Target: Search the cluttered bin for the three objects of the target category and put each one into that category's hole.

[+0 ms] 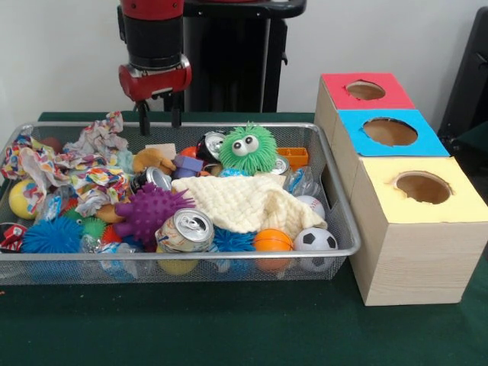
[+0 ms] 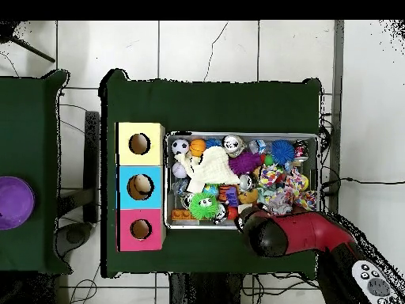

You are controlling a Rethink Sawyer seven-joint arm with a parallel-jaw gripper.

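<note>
Nearest in the wire bin (image 1: 335, 200) lie a crushed drink can (image 1: 185, 230), an orange ball (image 1: 272, 240) and a small soccer ball (image 1: 315, 239), with a cream knitted cloth (image 1: 248, 202) just behind them. Farther back sits a green fuzzy toy with googly eyes (image 1: 248, 149). My pincer (image 1: 159, 117) hangs over the bin's far edge, fingers fully open and empty; right of the bin stands the box with yellow (image 1: 423, 187), blue (image 1: 390, 131) and red (image 1: 365, 90) holes.

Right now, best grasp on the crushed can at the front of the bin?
Take the crushed can from above, fingers across its dented sides. It lies tilted, top facing the front wall, wedged between the purple spiky ball and a blue fuzzy ball, so side approach looks blocked.
</note>
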